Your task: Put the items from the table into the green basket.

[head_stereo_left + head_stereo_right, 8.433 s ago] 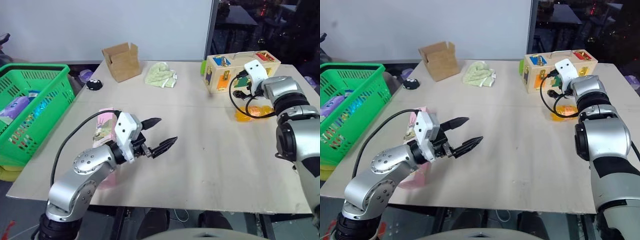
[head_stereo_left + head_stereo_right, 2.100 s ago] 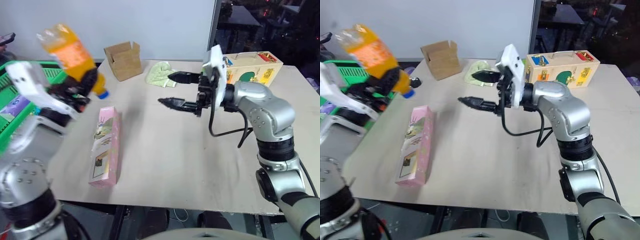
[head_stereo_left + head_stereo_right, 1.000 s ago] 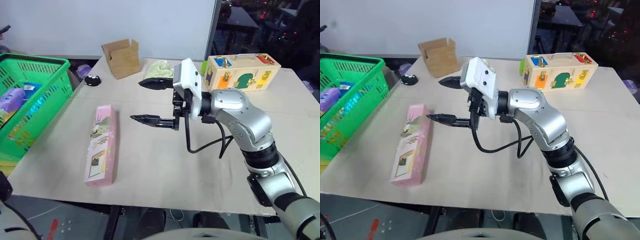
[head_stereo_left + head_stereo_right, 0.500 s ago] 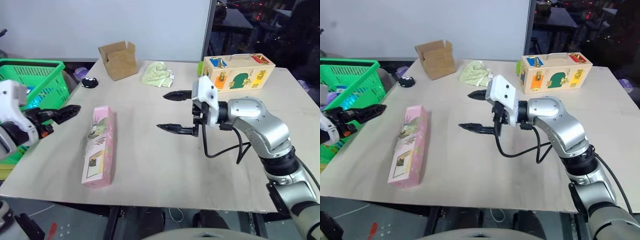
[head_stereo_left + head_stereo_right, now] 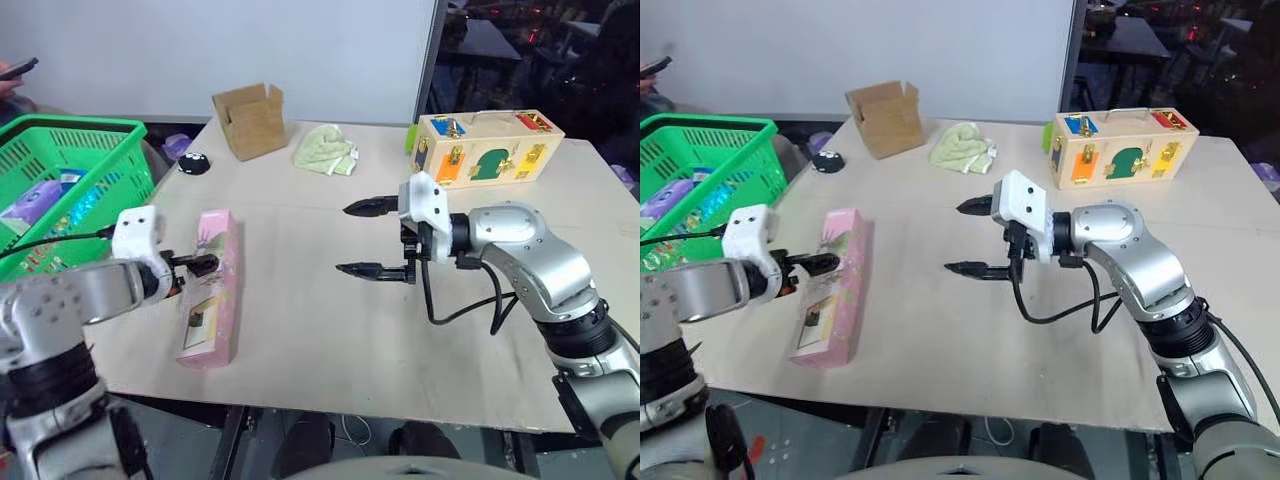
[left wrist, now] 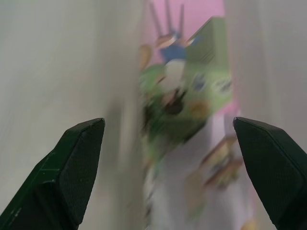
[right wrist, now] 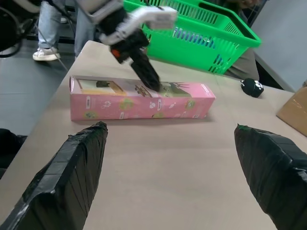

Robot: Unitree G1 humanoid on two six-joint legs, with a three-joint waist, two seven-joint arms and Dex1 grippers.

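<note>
Left claw (image 5: 195, 265) wide open, empty, tips at the carton's (image 5: 211, 286) long edge; right claw (image 5: 362, 238) open, empty, mid-table (image 5: 320, 340). Carton lies flat near the basket (image 5: 60, 190). Looks light, stiff, slick; I'd pinch across its narrow width, near the middle.

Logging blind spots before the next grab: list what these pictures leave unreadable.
- Pink carton: print blurred in the left wrist view.
- Green basket: cut by the head view's edge; contents screened by lattice.
- Left gripper: contact with the carton unclear.
- Small black object: too small to identify.
</note>
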